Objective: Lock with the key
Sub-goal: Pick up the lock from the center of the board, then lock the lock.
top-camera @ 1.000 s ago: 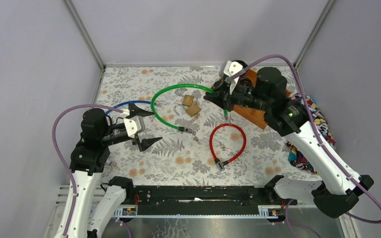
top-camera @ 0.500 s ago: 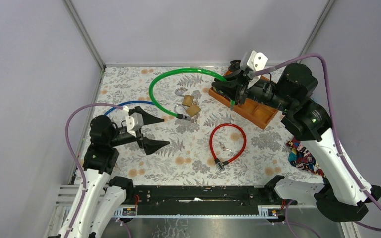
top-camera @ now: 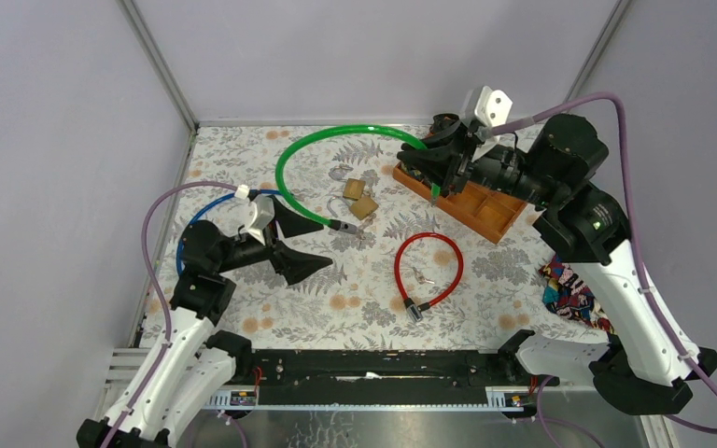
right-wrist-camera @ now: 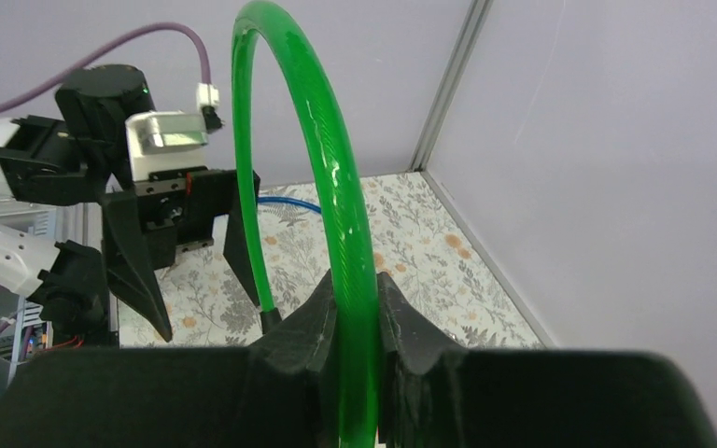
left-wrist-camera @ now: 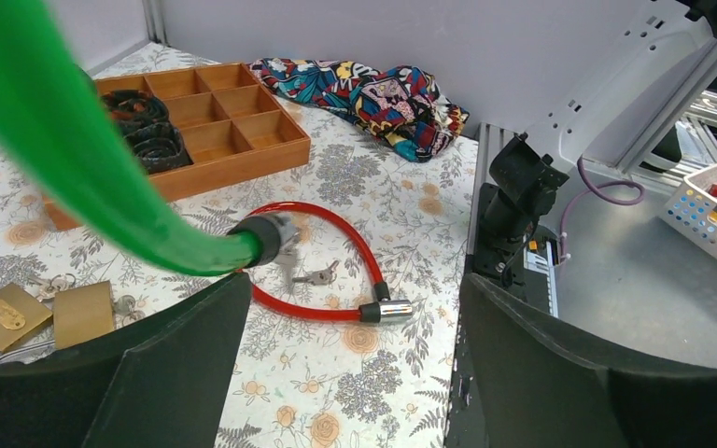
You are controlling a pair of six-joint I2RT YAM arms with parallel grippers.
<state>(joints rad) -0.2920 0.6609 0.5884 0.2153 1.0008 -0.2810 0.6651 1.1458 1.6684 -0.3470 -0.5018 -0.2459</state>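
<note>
My right gripper [top-camera: 427,168] is shut on a green cable lock [top-camera: 301,154] and holds one end raised over the wooden tray's left corner; in the right wrist view the fingers [right-wrist-camera: 355,280] clamp the cable [right-wrist-camera: 336,187]. The cable's black lock head [top-camera: 344,225] hangs well above the table, with a blurred key on it [left-wrist-camera: 288,261]. My left gripper [top-camera: 303,245] is open and empty, just left of that lock head; the head [left-wrist-camera: 266,238] shows above its left finger in the left wrist view [left-wrist-camera: 355,289].
A red cable lock [top-camera: 427,271] with a loose key [left-wrist-camera: 316,276] inside its loop lies centre-right. Two brass padlocks [top-camera: 359,198] lie mid-table. A blue cable [top-camera: 205,210] lies at the left. The wooden tray [top-camera: 485,210] and a patterned cloth [top-camera: 574,285] are at the right.
My right gripper has moved up with the green cable. My left gripper has moved right toward the cable's lock head and stayed open.
</note>
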